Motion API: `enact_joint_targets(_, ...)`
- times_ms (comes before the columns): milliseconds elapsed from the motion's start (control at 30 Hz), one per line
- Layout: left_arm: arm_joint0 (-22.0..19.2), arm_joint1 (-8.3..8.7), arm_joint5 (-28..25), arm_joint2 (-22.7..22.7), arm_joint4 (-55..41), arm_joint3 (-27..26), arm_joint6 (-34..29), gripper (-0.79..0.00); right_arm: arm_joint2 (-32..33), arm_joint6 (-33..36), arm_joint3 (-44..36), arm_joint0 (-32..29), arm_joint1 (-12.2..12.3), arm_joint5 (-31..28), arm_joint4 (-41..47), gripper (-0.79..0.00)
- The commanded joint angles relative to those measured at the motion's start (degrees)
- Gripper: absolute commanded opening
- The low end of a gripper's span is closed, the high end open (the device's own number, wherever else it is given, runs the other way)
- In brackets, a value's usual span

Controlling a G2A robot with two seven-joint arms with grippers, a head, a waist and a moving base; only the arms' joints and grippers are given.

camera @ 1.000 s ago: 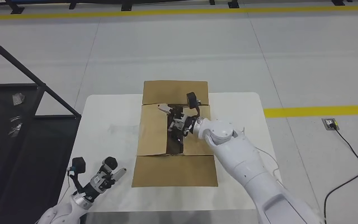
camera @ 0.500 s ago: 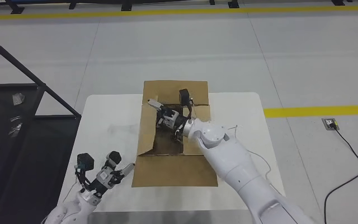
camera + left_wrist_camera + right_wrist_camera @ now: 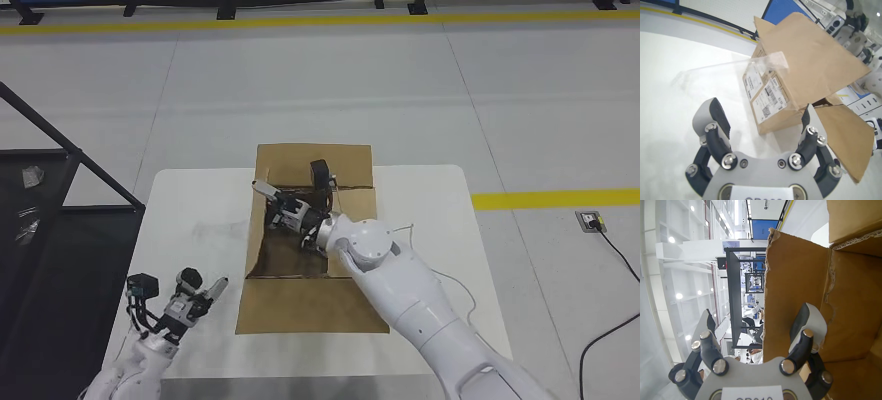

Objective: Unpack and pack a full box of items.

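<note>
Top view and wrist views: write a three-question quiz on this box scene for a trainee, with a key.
1. Fill in: the cardboard box stands on a white ___.
2. True or false: the left hand is shut.
3. The open right hand straddles: A, a flap of the box; B, a shelf rail; C, a bottle.

Key: 1, table. 2, false: it is open and holds nothing. 3, A: one finger is inside the box and one is outside.
</note>
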Motion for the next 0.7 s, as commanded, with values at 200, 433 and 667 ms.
enact_joint_targets(200,1.5,0.49,-5.3,-4.2,-4.0,-0.3,0.5,0.0,0.8,-1.9,-1.9,-1.3,-0.7,-2.2,1.3,0.0)
enact_joint_targets(433,2.3,0.78,-6.9,-7.6,-8.7,1.0,-0.1,0.0,-1.8,-5.5,-2.9,-2.0,-2.7,-2.3,0.6,0.0)
enact_joint_targets(667,1.5,0.99,-2.8,-9.2,-6.7,3.2,-1.3,0.0,-4.1,-9.8,-0.6,-0.9,-4.8,-4.0,-1.6,0.0)
